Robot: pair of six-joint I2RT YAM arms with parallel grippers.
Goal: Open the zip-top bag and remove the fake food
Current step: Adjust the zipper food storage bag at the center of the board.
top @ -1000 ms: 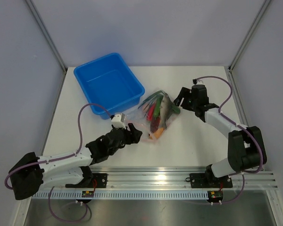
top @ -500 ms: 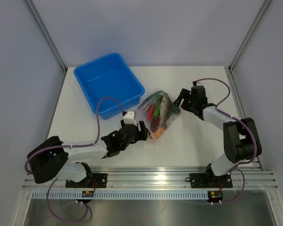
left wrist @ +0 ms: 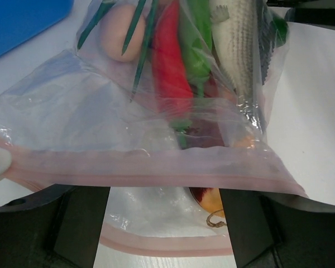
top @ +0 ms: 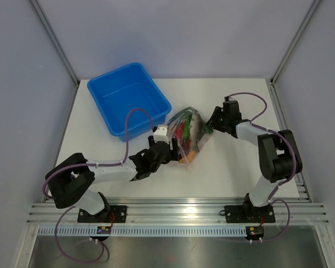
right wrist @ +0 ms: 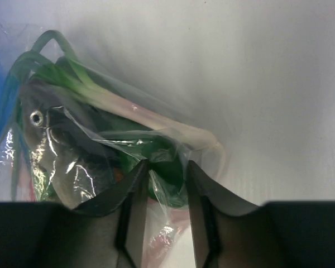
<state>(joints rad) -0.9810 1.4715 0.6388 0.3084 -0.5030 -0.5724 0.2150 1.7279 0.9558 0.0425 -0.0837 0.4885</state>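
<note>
Left claw wide open, its fingers either side of the zip strip of the zip-top bag. Right claw half-closed around the bag's far end, touching plastic; can't tell if clamped. Bag on tabletop beside blue tub, fake food inside.

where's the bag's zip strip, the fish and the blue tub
zip-top bag (left wrist: 156,167): left wrist view, on its pink zip strip
fish (left wrist: 237,50): left wrist view, mid-body, seen through the bag
blue tub (top: 125,100): top external view, on its bare floor
</note>
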